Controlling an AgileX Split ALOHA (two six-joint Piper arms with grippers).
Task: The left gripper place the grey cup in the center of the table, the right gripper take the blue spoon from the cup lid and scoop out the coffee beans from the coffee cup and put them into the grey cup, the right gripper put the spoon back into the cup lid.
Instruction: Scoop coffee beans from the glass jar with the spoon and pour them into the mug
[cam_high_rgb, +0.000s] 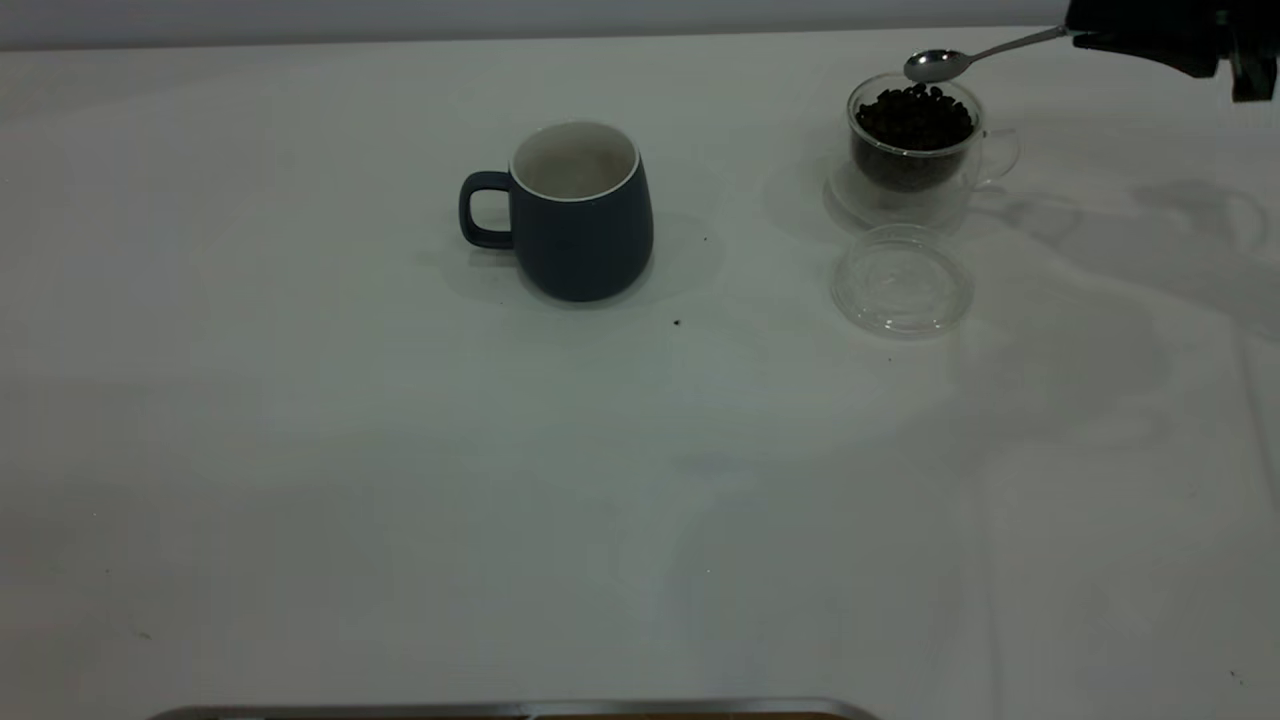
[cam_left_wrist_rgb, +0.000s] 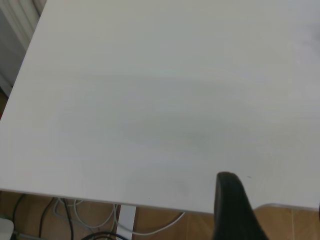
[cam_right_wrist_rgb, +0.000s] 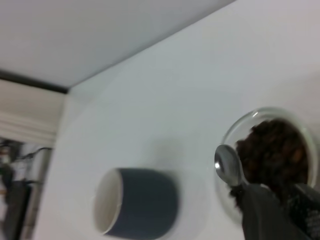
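The grey cup (cam_high_rgb: 580, 212) stands upright near the middle of the table (cam_high_rgb: 400, 480), handle to the left, white inside. The coffee cup (cam_high_rgb: 915, 140) holds a heap of coffee beans (cam_high_rgb: 915, 115) at the back right. The cup lid (cam_high_rgb: 902, 279) lies just in front of it, with nothing on it. My right gripper (cam_high_rgb: 1085, 38) at the top right is shut on the blue spoon (cam_high_rgb: 940, 64), whose bowl hovers just above the beans. In the right wrist view the spoon (cam_right_wrist_rgb: 229, 165) sits over the beans (cam_right_wrist_rgb: 275, 150), with the grey cup (cam_right_wrist_rgb: 137, 202) beyond. My left gripper shows one black finger (cam_left_wrist_rgb: 232, 210) off the table's edge.
A few dark specks (cam_high_rgb: 677, 322) lie on the table near the grey cup. A metal-edged object (cam_high_rgb: 520, 710) runs along the front edge. In the left wrist view, cables (cam_left_wrist_rgb: 90, 220) hang below the table's edge.
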